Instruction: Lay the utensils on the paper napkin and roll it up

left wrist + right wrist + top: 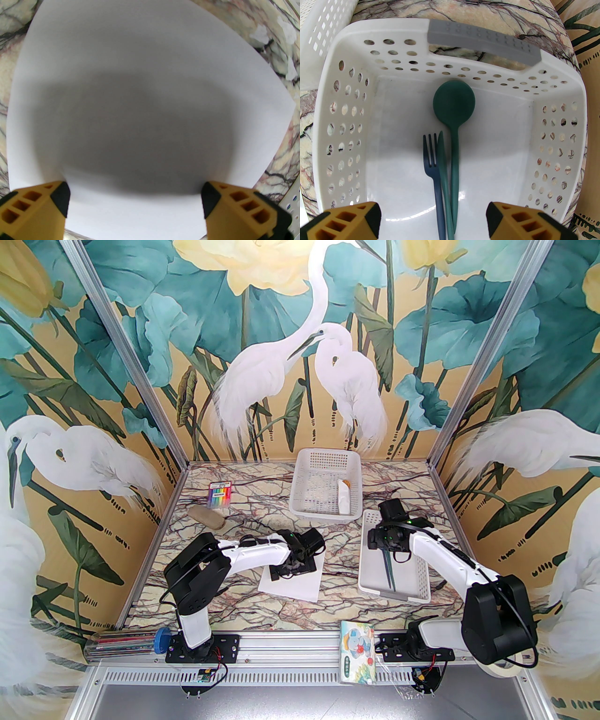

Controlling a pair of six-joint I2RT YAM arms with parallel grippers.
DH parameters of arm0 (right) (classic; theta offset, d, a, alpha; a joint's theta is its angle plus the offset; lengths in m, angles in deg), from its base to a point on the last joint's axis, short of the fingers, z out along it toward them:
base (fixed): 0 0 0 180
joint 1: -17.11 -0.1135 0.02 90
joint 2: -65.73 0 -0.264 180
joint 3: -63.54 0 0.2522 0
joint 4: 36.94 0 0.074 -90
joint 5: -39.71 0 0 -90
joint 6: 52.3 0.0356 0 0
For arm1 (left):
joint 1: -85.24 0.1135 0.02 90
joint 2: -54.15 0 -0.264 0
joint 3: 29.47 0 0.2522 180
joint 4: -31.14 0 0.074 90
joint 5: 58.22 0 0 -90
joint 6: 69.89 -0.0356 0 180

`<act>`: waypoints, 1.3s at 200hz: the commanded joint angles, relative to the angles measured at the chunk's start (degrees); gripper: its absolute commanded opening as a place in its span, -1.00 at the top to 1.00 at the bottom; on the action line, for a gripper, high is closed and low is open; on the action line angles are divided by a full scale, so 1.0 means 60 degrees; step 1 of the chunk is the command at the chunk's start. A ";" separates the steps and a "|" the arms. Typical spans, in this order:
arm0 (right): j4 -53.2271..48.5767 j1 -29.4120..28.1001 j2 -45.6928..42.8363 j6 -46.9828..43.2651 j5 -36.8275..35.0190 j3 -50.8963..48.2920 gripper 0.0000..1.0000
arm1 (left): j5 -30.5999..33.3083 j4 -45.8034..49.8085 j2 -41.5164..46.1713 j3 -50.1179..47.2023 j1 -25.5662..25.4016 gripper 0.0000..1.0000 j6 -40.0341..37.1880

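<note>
Right gripper (433, 211) (spread) apparently above utensils (453, 105).

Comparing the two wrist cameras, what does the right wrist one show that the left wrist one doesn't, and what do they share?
Right wrist: a white basket with a grey handle, holding the teal spoon, the dark fork and a third slim green piece between them. Left wrist: the paper napkin lying flat, nothing on it. Both: the marble table and open jaws, the right gripper over the spoon and fork, the left gripper over the napkin.
</note>
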 commanded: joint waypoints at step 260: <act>-0.0376 0.0784 0.1987 -0.0030 0.0537 0.0381 0.44 | -0.0425 -0.2029 0.2925 -0.0897 -0.0035 -0.99 -0.5105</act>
